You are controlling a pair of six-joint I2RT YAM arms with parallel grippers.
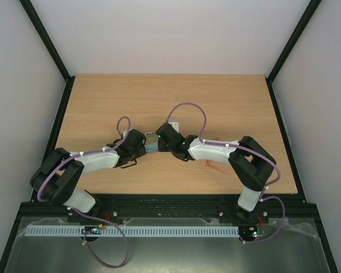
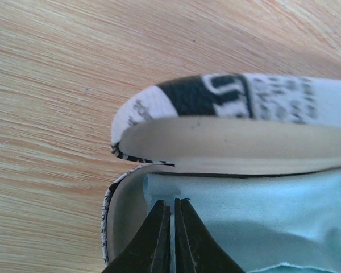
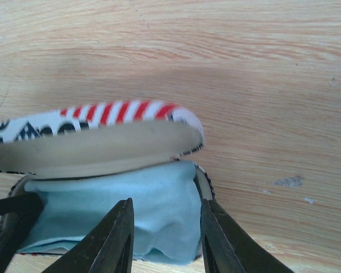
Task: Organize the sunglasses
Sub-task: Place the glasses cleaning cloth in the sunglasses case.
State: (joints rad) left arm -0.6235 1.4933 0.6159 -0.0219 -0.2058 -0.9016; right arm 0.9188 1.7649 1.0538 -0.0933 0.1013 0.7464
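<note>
The flag-patterned case [image 2: 238, 96] lies open at mid-table, its lid [image 3: 96, 145] raised over a light blue cloth [image 3: 153, 205] that fills the tray. My left gripper [image 2: 173, 206] is shut, its tips down on the cloth at the case's left end. My right gripper [image 3: 166, 210] is open over the case's right end, with the cloth's hanging edge between its fingers. In the top view both grippers [image 1: 145, 145] [image 1: 160, 137] meet over the case [image 1: 152, 147]. A thin red-orange shape, apparently the sunglasses [image 1: 215, 165], lies on the table, partly hidden under my right forearm.
The wooden table [image 1: 102, 102] is bordered by a black frame and white walls at left, right and back. Both arms bend inward over the near half of the table, with purple cables looping above them.
</note>
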